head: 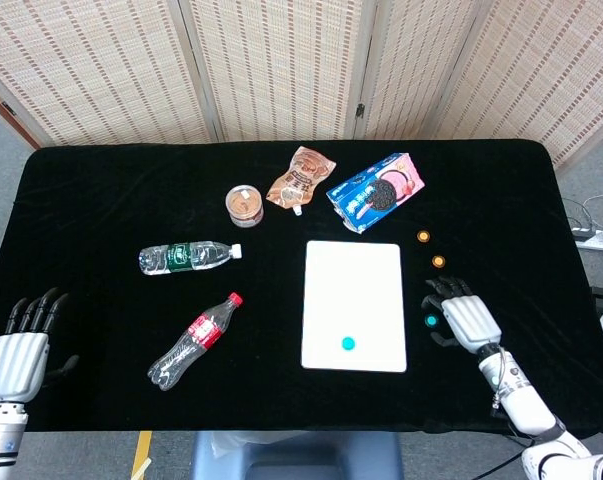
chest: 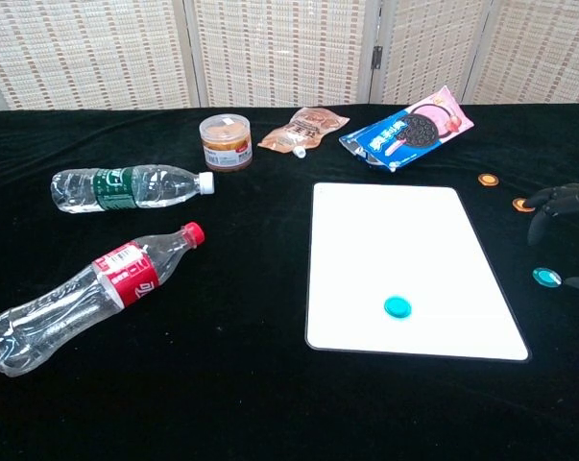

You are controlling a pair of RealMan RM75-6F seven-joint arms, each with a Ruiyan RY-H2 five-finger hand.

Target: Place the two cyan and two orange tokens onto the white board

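Our right hand (head: 459,318) reaches forward from the near right, palm down, its dark fingers (chest: 556,200) curled downward and spread apart, holding nothing. Behind it our forearm (head: 516,395) runs back toward the near right corner, white and grey at the wrist. Our left hand (head: 21,345) sits far off to the near left, back of the hand upward, fingers straight, side by side and pointing forward, thumb out to the side, holding nothing.
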